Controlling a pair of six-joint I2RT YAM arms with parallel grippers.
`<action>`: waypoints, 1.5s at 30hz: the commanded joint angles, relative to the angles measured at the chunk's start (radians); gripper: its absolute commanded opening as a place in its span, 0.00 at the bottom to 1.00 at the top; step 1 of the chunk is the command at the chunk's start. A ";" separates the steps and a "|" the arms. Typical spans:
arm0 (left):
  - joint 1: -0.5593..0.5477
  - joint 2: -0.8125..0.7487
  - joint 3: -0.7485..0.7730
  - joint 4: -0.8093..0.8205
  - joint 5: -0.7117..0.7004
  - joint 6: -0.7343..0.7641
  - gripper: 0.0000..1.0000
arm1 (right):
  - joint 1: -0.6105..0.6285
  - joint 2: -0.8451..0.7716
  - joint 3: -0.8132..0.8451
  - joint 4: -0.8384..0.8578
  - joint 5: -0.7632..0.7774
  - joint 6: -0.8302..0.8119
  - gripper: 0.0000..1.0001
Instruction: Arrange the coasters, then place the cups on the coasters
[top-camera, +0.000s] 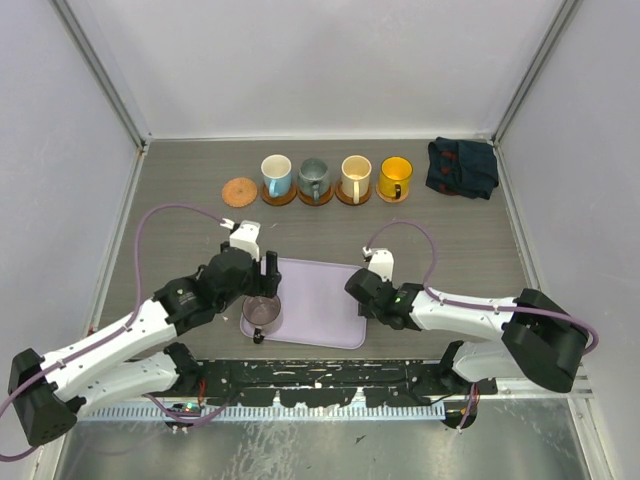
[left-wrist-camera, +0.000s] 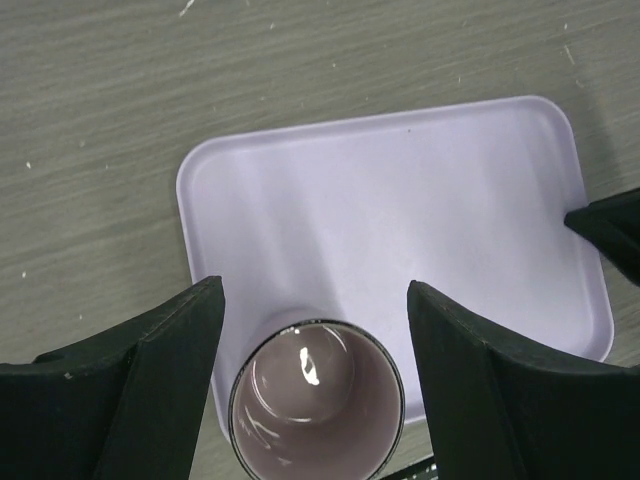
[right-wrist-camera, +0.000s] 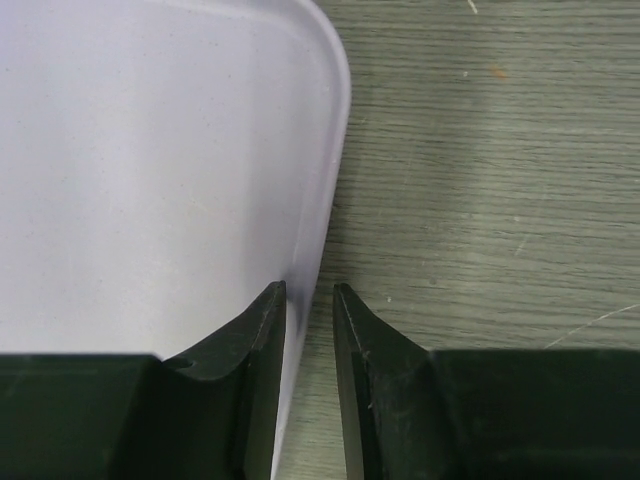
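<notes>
A mauve cup (top-camera: 261, 314) stands upright in the near left corner of the lavender tray (top-camera: 320, 300). My left gripper (left-wrist-camera: 313, 300) hangs open over it, and the cup (left-wrist-camera: 316, 400) sits between its fingers (left-wrist-camera: 150, 380) with a gap on both sides. At the back a row runs left to right: a bare coaster (top-camera: 240, 191), then a light blue cup (top-camera: 277, 175), a grey-green cup (top-camera: 314, 179), a cream cup (top-camera: 355, 177) and a yellow cup (top-camera: 395, 177), each on a coaster. My right gripper (right-wrist-camera: 307, 292) straddles the tray's right rim (right-wrist-camera: 335, 120), jaws narrow with a sliver of gap.
A dark blue cloth (top-camera: 462, 167) lies crumpled at the back right corner. The tray (left-wrist-camera: 400, 200) holds only the mauve cup. White walls close the wooden table on the left, back and right.
</notes>
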 joint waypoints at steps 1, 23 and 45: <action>-0.027 -0.028 0.010 -0.069 -0.061 -0.060 0.75 | 0.003 0.001 -0.014 -0.097 0.069 0.036 0.30; -0.186 -0.089 0.096 -0.369 0.041 -0.158 0.76 | -0.030 0.033 0.007 -0.210 0.163 0.058 0.32; -0.332 -0.017 0.011 -0.334 0.139 -0.261 0.75 | -0.032 0.015 0.001 -0.213 0.139 0.067 0.32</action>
